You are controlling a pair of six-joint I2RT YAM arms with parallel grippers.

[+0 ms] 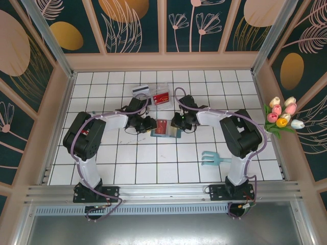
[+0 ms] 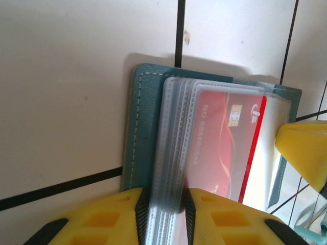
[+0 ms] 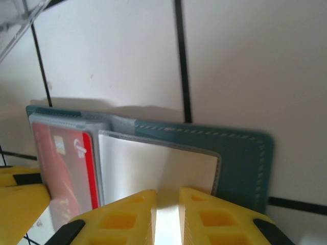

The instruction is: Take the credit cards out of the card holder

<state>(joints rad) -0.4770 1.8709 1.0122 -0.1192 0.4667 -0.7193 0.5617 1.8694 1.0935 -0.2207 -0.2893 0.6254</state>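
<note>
Yellow fingers [image 2: 102, 222] of the left gripper [image 2: 164, 206] filled the bottom of the left wrist view, still apart but closing over the edge of a fanned stack of clear sleeves [image 2: 171, 153] belonging to the teal card holder [image 2: 137, 132]. Opposite it, the right gripper [image 3: 167, 206] had its fingers almost together on a pale, empty-looking sleeve [image 3: 158, 168] at the holder's other panel, but neither appeared clamped on the holder yet. From above, the holder lay open and flat on the white tiled table [image 1: 168, 168], between the two grippers near the middle, with a clear tray [image 1: 162, 95] beyond it and a light teal fork toy [image 1: 212, 158] well apart to the near right. One red card [image 2: 225, 148] sat inside a sleeve, most of its face showing through the plastic; whether other cards were tucked in could not be told. By my judgement the holder was light and floppy and would lift or slide unless one side was pinned, whereas the card was thin, stiff and slick, probably gripped by its sleeve. Its exposed short edge at the sleeve mouth seemed the sensible place to pinch, pulling along the sleeve's length.
</note>
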